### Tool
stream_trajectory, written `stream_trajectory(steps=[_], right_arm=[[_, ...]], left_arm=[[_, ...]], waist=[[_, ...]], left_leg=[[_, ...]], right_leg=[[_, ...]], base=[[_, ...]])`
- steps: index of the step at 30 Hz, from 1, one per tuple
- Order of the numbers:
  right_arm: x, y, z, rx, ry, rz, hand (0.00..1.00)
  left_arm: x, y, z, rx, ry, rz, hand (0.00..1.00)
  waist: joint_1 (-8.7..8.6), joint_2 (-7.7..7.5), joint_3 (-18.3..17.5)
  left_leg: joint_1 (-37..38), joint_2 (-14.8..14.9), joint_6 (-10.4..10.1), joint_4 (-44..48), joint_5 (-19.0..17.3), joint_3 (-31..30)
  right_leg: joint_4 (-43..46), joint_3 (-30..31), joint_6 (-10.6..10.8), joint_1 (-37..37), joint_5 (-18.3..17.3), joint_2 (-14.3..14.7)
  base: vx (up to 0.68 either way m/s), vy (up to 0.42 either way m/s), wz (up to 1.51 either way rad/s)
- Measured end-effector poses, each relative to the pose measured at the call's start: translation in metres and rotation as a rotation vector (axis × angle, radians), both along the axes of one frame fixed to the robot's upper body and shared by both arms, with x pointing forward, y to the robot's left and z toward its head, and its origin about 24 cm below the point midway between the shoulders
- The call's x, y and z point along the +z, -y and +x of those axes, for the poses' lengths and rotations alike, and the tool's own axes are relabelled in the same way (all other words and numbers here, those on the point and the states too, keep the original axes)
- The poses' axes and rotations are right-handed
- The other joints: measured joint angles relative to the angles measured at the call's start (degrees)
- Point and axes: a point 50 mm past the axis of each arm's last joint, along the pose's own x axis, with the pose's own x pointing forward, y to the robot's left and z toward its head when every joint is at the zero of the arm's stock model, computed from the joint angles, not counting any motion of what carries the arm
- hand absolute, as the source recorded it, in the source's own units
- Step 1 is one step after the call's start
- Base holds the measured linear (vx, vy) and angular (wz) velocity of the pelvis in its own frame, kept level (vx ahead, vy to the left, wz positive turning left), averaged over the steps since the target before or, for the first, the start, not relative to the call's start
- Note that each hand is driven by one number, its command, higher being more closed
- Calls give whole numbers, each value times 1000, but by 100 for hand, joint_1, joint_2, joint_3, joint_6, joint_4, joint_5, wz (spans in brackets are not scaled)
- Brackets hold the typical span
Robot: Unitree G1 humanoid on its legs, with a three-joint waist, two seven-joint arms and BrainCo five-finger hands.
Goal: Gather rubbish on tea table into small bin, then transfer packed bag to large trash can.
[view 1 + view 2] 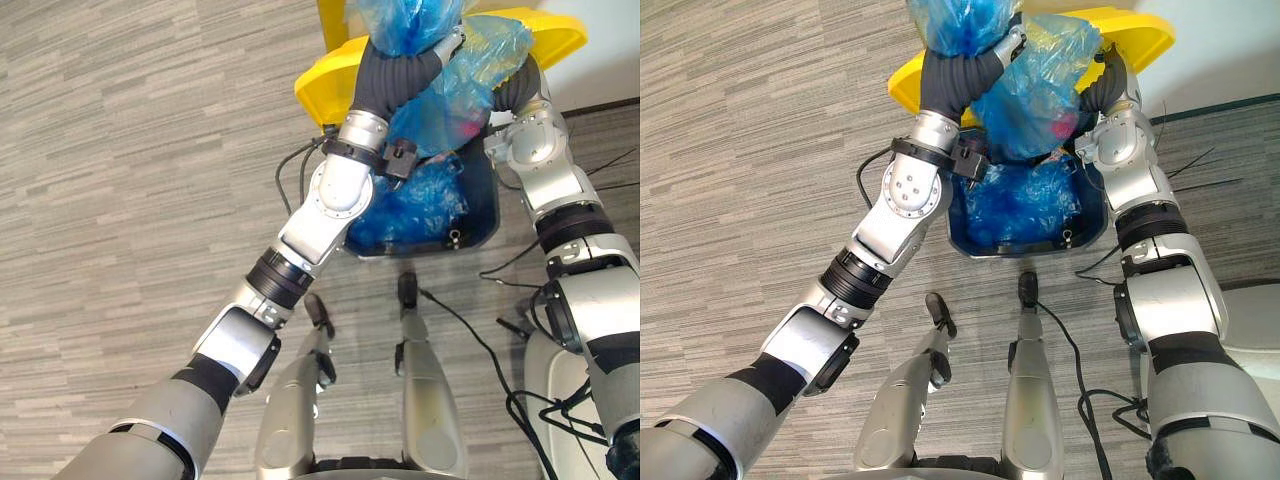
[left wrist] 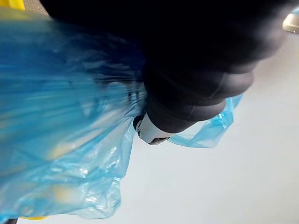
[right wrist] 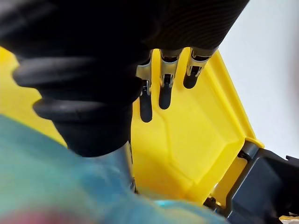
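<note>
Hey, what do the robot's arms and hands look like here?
The left arm and right arm are smooth silver-grey shells with rounded joints and black bands between segments. The left hand and right hand sit under dark ribbed covers; the right hand's fingers are silver with dark tips.

the right hand [image 3: 163, 91], fingers straight, hangs before the yellow lid [image 3: 196, 149], a blurred blue bag [image 3: 56, 191] beside its wrist.

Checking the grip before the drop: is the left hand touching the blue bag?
Touching. The left eye view shows the blue bag bunched around the left hand and hanging from it.
</note>
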Motion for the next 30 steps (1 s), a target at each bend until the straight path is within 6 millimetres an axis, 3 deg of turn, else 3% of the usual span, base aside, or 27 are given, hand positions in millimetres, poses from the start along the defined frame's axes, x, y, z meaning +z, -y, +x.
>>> stream_trajectory(steps=[3, 4, 8, 13, 16, 21, 27, 30], right_arm=[[1, -3, 0, 0, 15, 5, 0], [4, -7, 0, 13, 31, 7, 0], [12, -26, -1, 74, 70, 15, 0], [23, -74, -8, 232, 148, 16, 0], [30, -94, -15, 305, 194, -17, 0], [28, -98, -20, 332, 213, -19, 0], [-15, -85, -19, 314, 121, -6, 0], [-51, -71, -23, 293, 44, 18, 0]], left_arm=[[-30, -4, 16, 52, -135, 76, 100], [-38, -7, 21, 72, -170, 102, 0], [-69, -14, 32, 127, -296, 211, 0], [-101, -22, 33, 173, -371, 374, 0], [-104, -20, 30, 175, -352, 408, 0], [-102, -16, 25, 146, -325, 398, 0], [-125, -38, 18, 181, -371, 366, 0], [-147, -61, 9, 218, -404, 344, 0]], waist=[[4, -6, 3], [2, -18, 10], [0, -139, 85], [-4, -242, 147], [12, -247, 145], [25, -278, 130], [37, -288, 126], [99, -304, 119]], left_leg=[[-97, 4, 0, 23, 0, -2], [-196, 9, 0, 69, -2, 1], [-547, 87, 60, 364, -101, 85], [-978, 428, 17, 1218, -534, 206], [-1040, 570, 4, 1520, -694, 259], [-1030, 608, 13, 1612, -714, 241], [-662, 575, 17, 1587, -718, 105], [-427, 563, 5, 1597, -756, 10]], right_leg=[[-34, 2, -1, -77, 31, 3], [-34, 11, 0, -161, 47, 3], [-20, 101, -10, -440, 118, 32], [60, 227, -34, -628, 168, 197], [93, 302, -35, -627, 165, 267], [121, 286, -39, -578, 169, 294], [120, 175, -50, -146, 133, 282], [123, 128, -35, 133, 35, 282]], base=[[0, 0, 0], [0, 0, 0], [-22, -25, -10], [-28, -47, -19], [-20, -35, -22], [-21, -45, -1], [6, -50, 7], [-1, -54, 9]])
